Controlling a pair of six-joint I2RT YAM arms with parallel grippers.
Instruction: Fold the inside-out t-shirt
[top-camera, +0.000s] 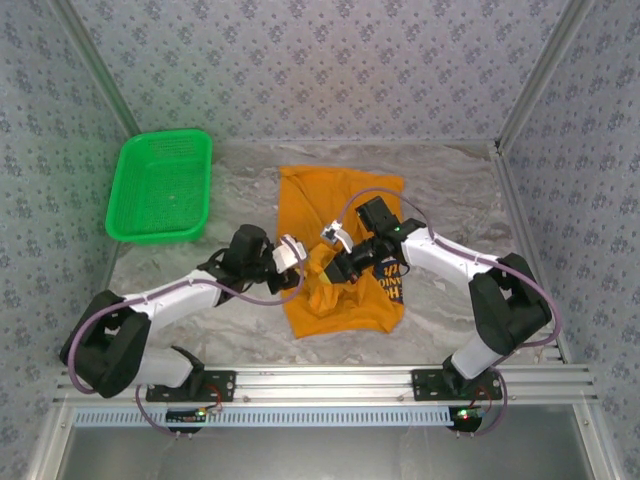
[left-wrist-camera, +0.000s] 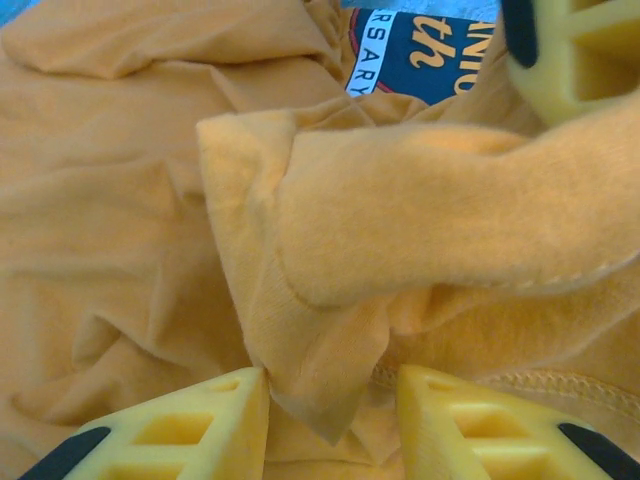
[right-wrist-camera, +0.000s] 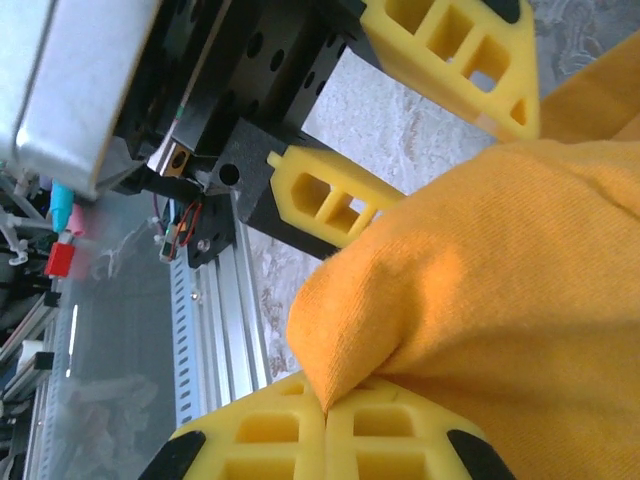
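The orange-yellow inside-out t-shirt (top-camera: 340, 205) lies crumpled mid-table, with its dark blue print (top-camera: 392, 281) on the right side. My right gripper (top-camera: 334, 270) is shut on a raised fold of it. In the right wrist view the yellow pads (right-wrist-camera: 400, 425) pinch the cloth tip (right-wrist-camera: 330, 385) tightly. My left gripper (top-camera: 303, 266) sits just left of that fold, with its fingers apart. A loose corner of the t-shirt (left-wrist-camera: 325, 390) hangs between the spread fingers (left-wrist-camera: 200, 425), unclamped. The print (left-wrist-camera: 420, 55) and a finger of the right gripper (left-wrist-camera: 575, 55) appear at the top of the left wrist view.
A green mesh basket (top-camera: 160, 185) stands at the back left on the marbled table (top-camera: 450, 180). Patterned walls close in the back and sides. The aluminium rail (top-camera: 330, 380) with both arm bases runs along the near edge.
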